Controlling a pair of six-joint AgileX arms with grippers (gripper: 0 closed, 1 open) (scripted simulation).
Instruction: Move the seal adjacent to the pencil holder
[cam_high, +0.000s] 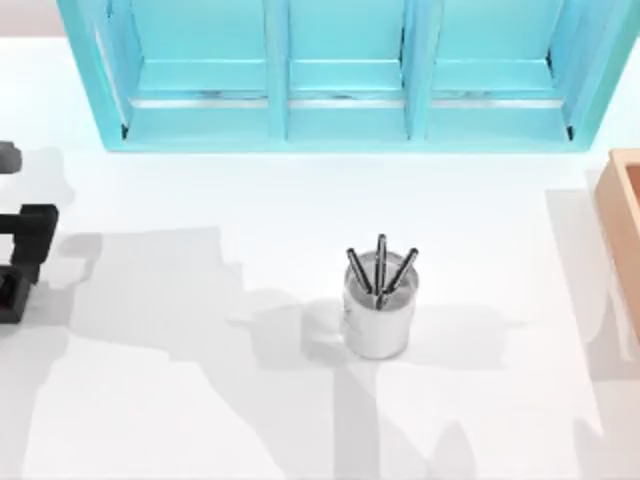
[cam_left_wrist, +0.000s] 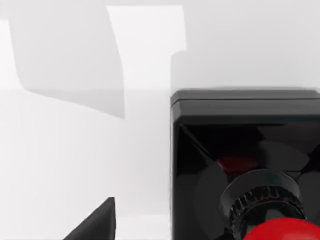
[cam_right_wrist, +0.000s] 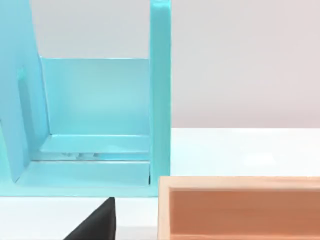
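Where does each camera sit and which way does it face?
Top: above table, looking down at pencil holder, teal shelf; left arm at left edge.
Left wrist: on left arm, close on the seal; part of left gripper shows.
Right wrist: on right arm, facing shelf, wooden box; part of right gripper.
Shared: top and right wrist, shelf and box.

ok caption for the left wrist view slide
Left wrist camera close above the seal, its red knob and black base on the white table.

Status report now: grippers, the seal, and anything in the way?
Left gripper at table's left edge, over the seal. Pencil holder mid-table, far from seal. Nothing between them.
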